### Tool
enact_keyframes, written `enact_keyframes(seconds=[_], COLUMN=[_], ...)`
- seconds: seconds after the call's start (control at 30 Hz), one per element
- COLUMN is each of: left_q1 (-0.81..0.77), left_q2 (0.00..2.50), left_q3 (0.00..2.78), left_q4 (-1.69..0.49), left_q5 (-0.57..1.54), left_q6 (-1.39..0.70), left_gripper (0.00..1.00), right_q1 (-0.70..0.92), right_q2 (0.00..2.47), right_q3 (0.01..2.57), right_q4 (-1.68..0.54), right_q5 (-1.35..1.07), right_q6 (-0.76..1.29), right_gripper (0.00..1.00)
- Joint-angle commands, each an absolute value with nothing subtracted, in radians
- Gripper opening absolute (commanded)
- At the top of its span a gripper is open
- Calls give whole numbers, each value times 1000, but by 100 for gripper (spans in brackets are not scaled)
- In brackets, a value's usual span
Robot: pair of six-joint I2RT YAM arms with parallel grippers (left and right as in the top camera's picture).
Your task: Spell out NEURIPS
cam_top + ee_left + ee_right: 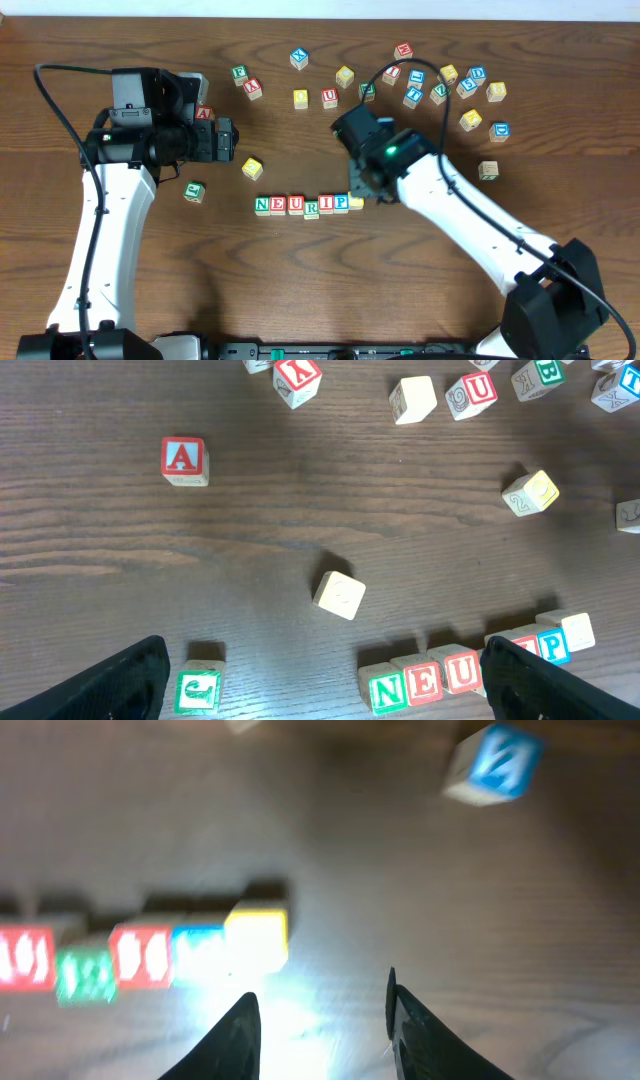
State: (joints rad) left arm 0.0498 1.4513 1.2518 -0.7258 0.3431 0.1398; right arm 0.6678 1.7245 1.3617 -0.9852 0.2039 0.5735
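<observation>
A row of letter blocks reads N, E, U, R, I, P on the table, with a yellow block at its right end. The row also shows in the left wrist view and, blurred, in the right wrist view, where the yellow block ends it. My right gripper is open and empty, just above and right of the yellow block. My left gripper is open and empty, held above the table left of the row.
Loose letter blocks lie scattered at the back. A red A block, a yellow block and a green block lie near the left gripper. A blue block lies beyond the right gripper.
</observation>
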Motion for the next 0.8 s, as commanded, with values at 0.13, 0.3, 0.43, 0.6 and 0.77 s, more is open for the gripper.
enact_keyframes(seconds=[0.13, 0.3, 0.43, 0.6, 0.77], left_q1=[52, 52, 52, 52, 52], left_q2=[1452, 1452, 1452, 1452, 1452], left_q3=[1274, 1274, 1274, 1274, 1274], left_q4=[-725, -725, -725, -725, -725], left_q5=[358, 358, 358, 358, 358], left_q6=[160, 160, 160, 160, 160], left_gripper=[98, 98, 98, 98, 98], right_q1=[802, 870, 902, 910, 911], right_q2=[1694, 1694, 1695, 1696, 1696], right_q3=[1378, 1377, 1360, 1291, 1199], right_q4=[-1018, -992, -951, -849, -751], right_q5=[197, 224, 256, 256, 249], right_q6=[643, 661, 667, 665, 666], right_gripper=[26, 22, 12, 1, 1])
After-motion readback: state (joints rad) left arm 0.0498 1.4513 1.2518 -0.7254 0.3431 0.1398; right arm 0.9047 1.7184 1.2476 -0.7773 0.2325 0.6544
